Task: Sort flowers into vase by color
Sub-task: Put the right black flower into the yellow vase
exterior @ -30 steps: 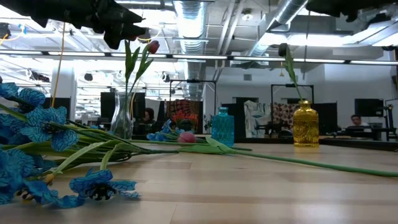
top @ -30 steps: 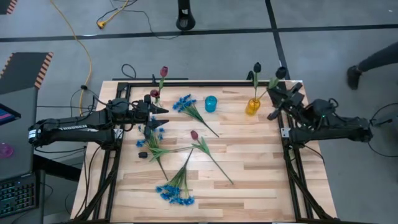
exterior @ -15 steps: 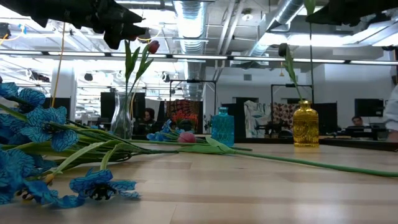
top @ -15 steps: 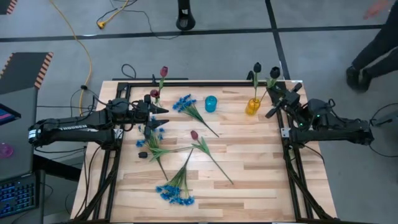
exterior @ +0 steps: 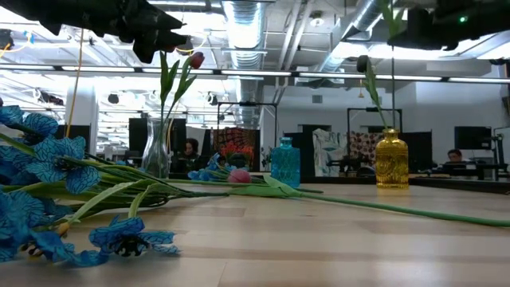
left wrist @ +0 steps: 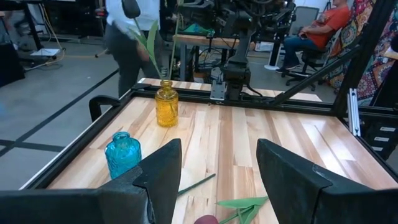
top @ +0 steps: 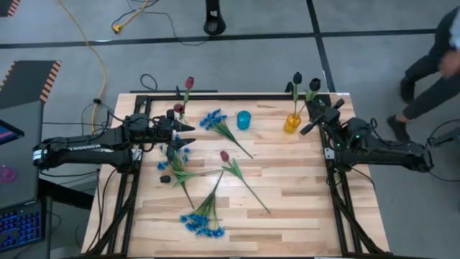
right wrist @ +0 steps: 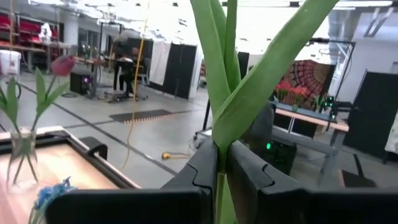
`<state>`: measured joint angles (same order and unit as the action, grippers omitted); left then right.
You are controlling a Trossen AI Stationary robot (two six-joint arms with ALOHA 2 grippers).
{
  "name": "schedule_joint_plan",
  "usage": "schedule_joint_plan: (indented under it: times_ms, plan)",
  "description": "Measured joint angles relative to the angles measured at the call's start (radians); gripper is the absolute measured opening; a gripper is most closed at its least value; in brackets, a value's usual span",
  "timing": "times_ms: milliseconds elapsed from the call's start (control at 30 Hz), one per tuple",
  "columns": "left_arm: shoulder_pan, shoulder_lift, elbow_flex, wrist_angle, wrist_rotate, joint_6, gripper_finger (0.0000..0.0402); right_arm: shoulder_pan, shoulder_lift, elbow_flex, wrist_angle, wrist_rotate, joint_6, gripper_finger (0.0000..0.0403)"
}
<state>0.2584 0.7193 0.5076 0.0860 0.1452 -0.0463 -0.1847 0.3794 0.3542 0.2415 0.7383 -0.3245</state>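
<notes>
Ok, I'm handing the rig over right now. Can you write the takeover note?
Right claw: shut on a near-black tulip, held beside the yellow vase.
Left claw: open, empty, hovering beside the clear vase.
Done: one near-black tulip in the yellow vase; red tulips in the clear vase.
Left: seat the held tulip; one red tulip, one near-black tulip and three blue bunches lie on the table; blue vase has no flowers.

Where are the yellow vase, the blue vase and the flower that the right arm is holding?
yellow vase (top: 291,123), high view, its body.
blue vase (top: 244,119), high view, its top.
near-black tulip (top: 315,84), high view, its bud, carried by the right gripper (top: 318,114).
</notes>
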Motion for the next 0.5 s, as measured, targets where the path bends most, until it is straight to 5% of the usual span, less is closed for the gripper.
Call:
schedule_joint_plan:
  times_ms: [500]
  plan:
    - [0.0, 0.0, 0.0, 0.0, 0.001, 0.0, 0.0196, -0.065, 0.008, -0.065, -0.136, 0.0, 0.186, 0.0056]
